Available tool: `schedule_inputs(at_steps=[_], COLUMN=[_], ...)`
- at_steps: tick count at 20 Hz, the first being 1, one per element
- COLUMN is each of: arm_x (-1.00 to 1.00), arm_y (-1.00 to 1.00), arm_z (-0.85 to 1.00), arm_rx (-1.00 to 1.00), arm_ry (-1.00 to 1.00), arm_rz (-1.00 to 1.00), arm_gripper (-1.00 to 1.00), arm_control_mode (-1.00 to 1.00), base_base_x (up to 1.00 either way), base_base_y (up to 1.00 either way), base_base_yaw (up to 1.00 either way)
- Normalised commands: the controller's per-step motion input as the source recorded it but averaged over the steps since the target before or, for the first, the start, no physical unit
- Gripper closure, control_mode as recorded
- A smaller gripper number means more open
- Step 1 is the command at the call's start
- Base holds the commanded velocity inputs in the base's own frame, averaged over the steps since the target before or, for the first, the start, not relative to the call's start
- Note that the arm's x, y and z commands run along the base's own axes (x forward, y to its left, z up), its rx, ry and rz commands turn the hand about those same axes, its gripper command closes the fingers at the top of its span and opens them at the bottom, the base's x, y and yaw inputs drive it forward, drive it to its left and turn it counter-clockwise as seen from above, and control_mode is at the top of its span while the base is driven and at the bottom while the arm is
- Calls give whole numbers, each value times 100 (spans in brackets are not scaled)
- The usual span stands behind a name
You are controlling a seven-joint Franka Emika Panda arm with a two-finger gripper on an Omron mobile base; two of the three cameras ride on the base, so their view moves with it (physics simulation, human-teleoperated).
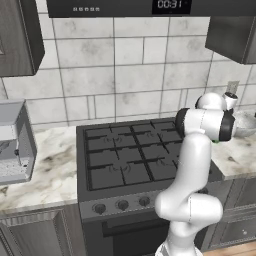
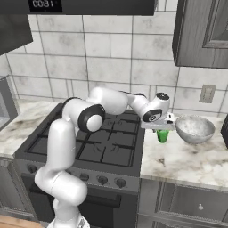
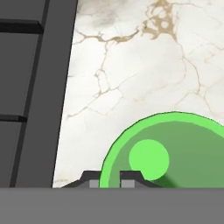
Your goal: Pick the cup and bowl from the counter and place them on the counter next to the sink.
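Stove (image 1: 135, 155): black gas top with dark grates, set between two stretches of countertop; knobs (image 1: 122, 204) along its front edge.
Oven door (image 1: 130, 235): dark, below the knobs.
Wall tiles (image 2: 111, 58): pale grey squares behind the stove.
Outlet (image 2: 207, 94): on the wall, right of the stove.
Upper cabinets (image 2: 202, 31): dark grey, panelled.
Clock display (image 1: 170, 4): lit digits on the dark unit above the stove.
Toaster oven (image 1: 15, 142): grey, at far left.

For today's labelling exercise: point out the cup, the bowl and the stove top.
cup (image 2: 163, 136), right base view, green side wall below the gripper.
bowl (image 2: 194, 129), right base view, inner surface.
stove top (image 1: 134, 155), left base view, centre grate.
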Motion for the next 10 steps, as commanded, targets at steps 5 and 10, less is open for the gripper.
schedule_inputs(at_steps=[5, 10], arm_x=[-24, -25], arm_y=[38, 54], arm_z=[6, 23], arm_rx=[0, -2], arm_ry=[-1, 0], arm_rz=[0, 1], arm_gripper=[100, 100], arm_control_mode=[-100, -100], base_base_x=[0, 0], base_base_y=[0, 0], base_base_yaw=[0, 0])
